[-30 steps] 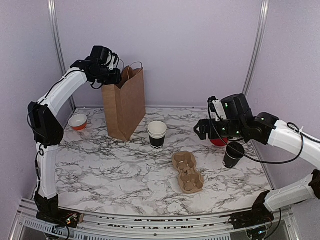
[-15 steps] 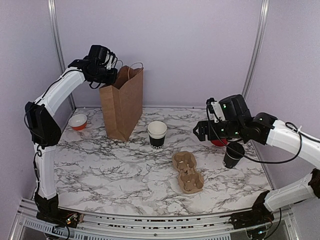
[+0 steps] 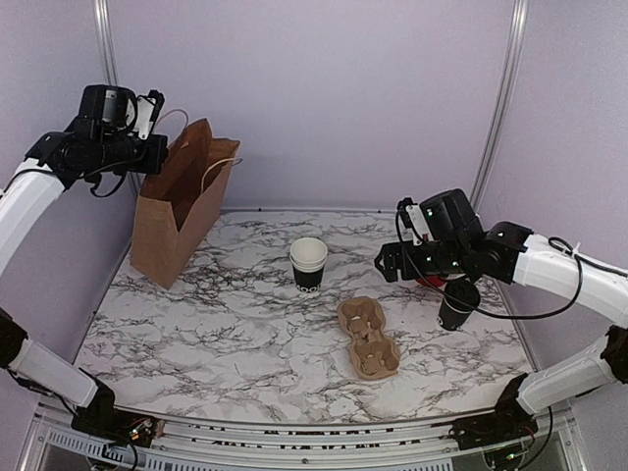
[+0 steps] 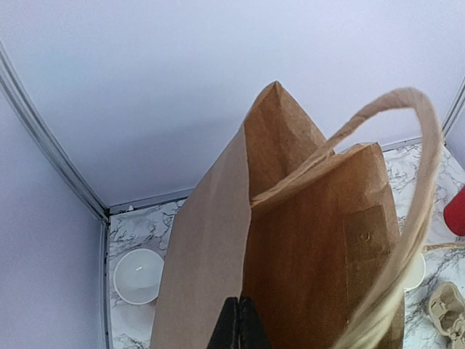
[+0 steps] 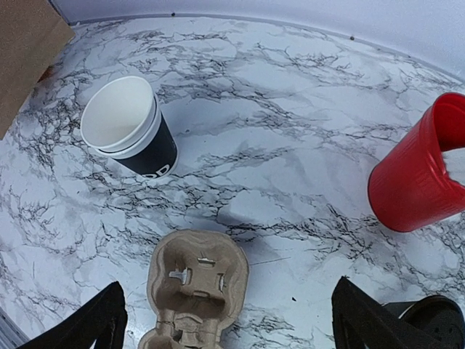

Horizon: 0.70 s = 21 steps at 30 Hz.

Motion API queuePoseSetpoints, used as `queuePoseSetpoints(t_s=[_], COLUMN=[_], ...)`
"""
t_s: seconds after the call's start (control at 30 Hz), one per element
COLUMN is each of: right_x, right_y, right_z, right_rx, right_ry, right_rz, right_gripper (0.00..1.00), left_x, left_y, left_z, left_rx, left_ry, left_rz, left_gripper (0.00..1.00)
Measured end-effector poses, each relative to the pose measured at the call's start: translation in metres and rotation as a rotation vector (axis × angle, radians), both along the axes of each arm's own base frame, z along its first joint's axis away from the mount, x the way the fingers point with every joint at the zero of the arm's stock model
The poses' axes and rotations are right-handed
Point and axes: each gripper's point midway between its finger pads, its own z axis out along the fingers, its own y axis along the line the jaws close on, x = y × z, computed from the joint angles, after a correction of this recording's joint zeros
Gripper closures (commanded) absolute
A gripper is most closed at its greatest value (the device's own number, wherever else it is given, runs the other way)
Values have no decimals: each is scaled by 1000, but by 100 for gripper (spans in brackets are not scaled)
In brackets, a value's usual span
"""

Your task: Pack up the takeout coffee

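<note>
The takeout coffee [image 3: 458, 302], a small black cup with a black lid, stands at the right of the table. Only its lid's edge [image 5: 434, 325] shows in the right wrist view. My right gripper [image 3: 391, 263] is open and empty and hovers left of the cup, above the table between it and the cardboard carrier [image 3: 369, 339]. In its own view the gripper [image 5: 229, 320] is wide open over the carrier [image 5: 195, 291]. My left gripper [image 3: 149, 149] is shut on the top rim of the brown paper bag [image 3: 175, 211], which leans at the far left. The pinched rim shows in the left wrist view [image 4: 240, 326].
A lidless stack of black cups [image 3: 308, 263] stands mid-table. A red cup [image 5: 414, 171] stands behind my right arm. A white bowl [image 4: 138, 275] sits behind the bag near the left wall. The bag's open mouth [image 4: 312, 247] faces up, its handle looping across.
My left gripper has pulled the paper bag to the left and tilted it, and the bag now hides the bowl in the top view. My right gripper has barely moved.
</note>
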Motion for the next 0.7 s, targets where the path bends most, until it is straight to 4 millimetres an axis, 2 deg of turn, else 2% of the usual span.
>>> queuePoseSetpoints(t_s=[0.07, 0.17, 0.3, 0.37, 0.53, 0.7], right_x=[0, -3, -9, -13, -23, -26], right_y=[3, 11, 24, 32, 45, 49], right_z=[-2, -8, -21, -27, -37, -39], right_rx=[-4, -18, -44, -58, -82, -83], right_ry=[4, 12, 33, 43, 59, 65], right_rz=[8, 32, 70, 91, 133, 141], right_gripper=[5, 5, 5, 5, 5, 5], left_x=[-21, -51, -90, -108, -135, -142], left_y=[8, 17, 12, 5, -9, -20], left_z=[-6, -30, -59, -61, -54, -54], left_rx=[8, 40, 88, 103, 143, 280], left_ry=[0, 27, 47, 32, -24, -66], left_rz=[1, -8, -68, -109, -169, -164], left_gripper=[100, 100, 100, 100, 100, 100])
